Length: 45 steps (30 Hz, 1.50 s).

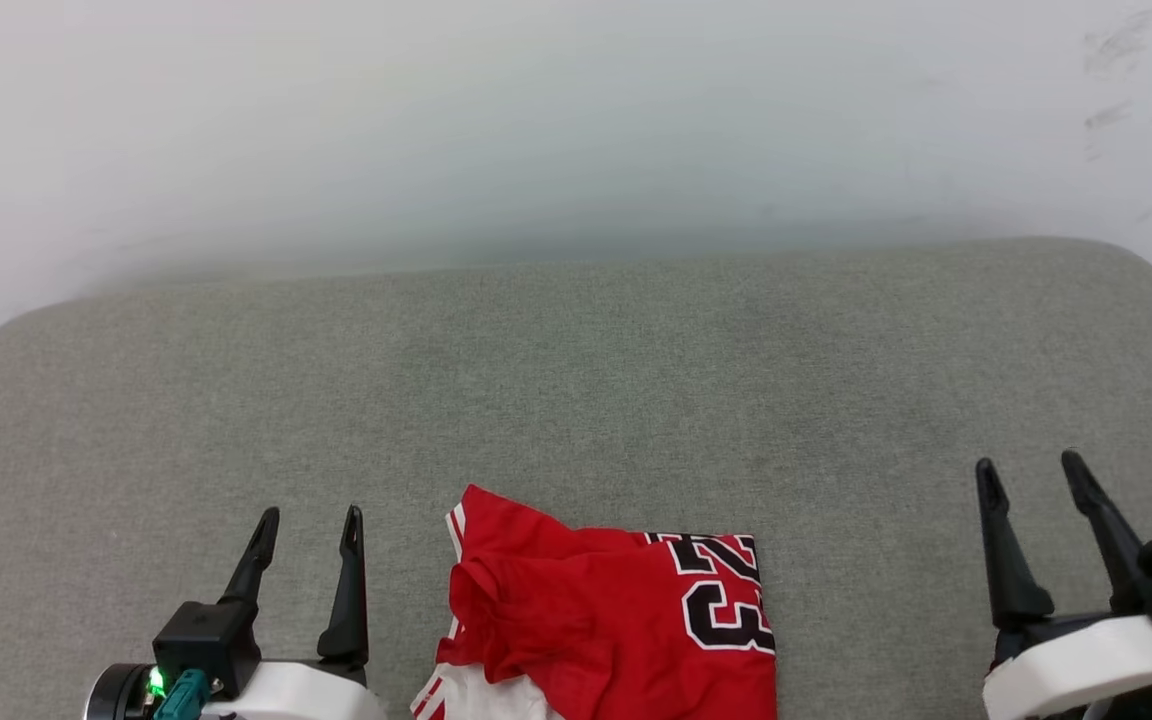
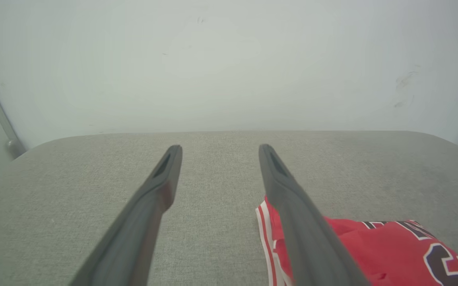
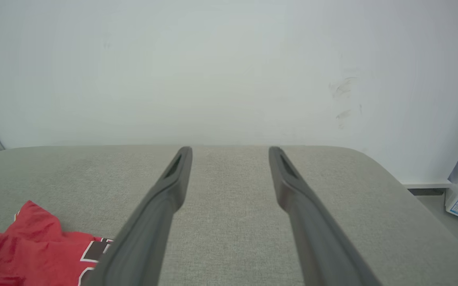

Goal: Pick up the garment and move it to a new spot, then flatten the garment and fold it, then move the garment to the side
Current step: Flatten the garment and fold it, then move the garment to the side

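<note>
The left hand (image 1: 309, 517) sits low at the left of the head view, its two dark fingers (image 1: 346, 590) pointing up and set well apart, the outer one leaning a little right. They rise from a black block with a green light (image 1: 155, 683), mounted on a white left wrist (image 1: 286, 695). The right hand (image 1: 1028, 465) sits at the lower right and higher, its fingers likewise spread and leaning left, above a white right wrist (image 1: 1086, 665). In each wrist view that hand's own fingers run up from the bottom edge, wide apart, tips level.
</note>
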### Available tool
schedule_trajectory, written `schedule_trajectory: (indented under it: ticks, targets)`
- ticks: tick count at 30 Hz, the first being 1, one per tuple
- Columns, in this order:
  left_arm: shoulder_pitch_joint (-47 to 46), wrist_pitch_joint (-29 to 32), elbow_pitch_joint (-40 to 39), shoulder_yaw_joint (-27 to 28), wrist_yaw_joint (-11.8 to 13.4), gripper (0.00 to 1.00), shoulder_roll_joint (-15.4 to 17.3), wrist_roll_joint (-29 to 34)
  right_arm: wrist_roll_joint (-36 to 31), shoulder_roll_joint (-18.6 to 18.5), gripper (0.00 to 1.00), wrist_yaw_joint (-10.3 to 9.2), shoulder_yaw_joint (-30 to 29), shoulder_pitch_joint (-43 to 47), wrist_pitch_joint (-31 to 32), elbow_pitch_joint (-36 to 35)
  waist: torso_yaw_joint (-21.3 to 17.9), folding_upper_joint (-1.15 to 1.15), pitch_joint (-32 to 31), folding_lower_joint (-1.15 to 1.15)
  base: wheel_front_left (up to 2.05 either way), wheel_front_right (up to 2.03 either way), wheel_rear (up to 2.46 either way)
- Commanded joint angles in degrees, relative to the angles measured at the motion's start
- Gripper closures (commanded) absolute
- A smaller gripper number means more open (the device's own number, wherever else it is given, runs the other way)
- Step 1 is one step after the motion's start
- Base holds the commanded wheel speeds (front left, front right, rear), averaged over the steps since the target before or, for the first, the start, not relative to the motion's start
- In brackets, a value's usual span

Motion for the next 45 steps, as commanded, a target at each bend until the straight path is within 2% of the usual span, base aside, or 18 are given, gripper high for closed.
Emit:
schedule_trajectory:
  ticks: [1, 9, 23, 27, 35, 40, 45]
  targets:
    - [0.82, -0.39, 0.33, 0.27, 0.11, 0.0, 0.16, 0.54, -0.53, 0.69, 0.0, 0.0, 0.54, 1.87, -0.26, -1.14, -0.26, 0.0, -0.5, 0.0, 0.0, 0.0, 0.0]
    - [1.79, -0.39, 1.38, 1.27, -0.45, 0.0, -0.71, 1.1, -0.74, 1.79, 0.0, 0.0, 2.11, 5.99, 0.62, -3.81, -0.27, 0.0, -1.23, 0.0, 0.0, 0.0, 0.0]
    - [1.3, -0.39, 1.67, 3.18, -1.55, 0.0, -2.22, 2.41, 1.01, 1.98, 0.0, 0.0, 2.41, 6.4, 3.04, -4.62, 0.6, 0.0, -0.83, 0.0, 0.0, 0.0, 0.0]
    - [0.31, -0.39, 1.06, 3.99, -2.17, 0.0, -3.11, 3.26, 6.09, 1.96, 0.0, -0.01, 1.19, 6.78, 6.2, -2.73, 1.81, 0.0, -0.08, 0.0, 0.0, 0.0, 0.0]
    - [-2.21, -0.34, -0.29, 4.96, -4.5, 0.0, -6.37, 5.75, 20.8, -3.26, 0.0, 0.0, -2.37, 5.84, 18.58, 6.27, 6.39, 0.0, 4.24, 0.0, 0.0, 0.0, 0.0]
    - [-4.14, -0.34, -0.21, 5.92, -6.37, 0.0, -8.18, 7.36, 27.63, -5.81, 0.0, 0.0, 2.23, 3.89, 24.76, 10.78, 8.47, 0.0, 7.56, 0.0, 0.0, 0.0, 0.0]
    - [-5.51, -0.34, 0.66, 7.08, -8.06, 0.0, -9.47, 8.69, 34.17, -6.95, 0.0, 0.0, 9.23, 1.23, 26.3, 14.29, 9.33, 0.0, 9.63, 0.0, 0.0, 0.0, 0.0]
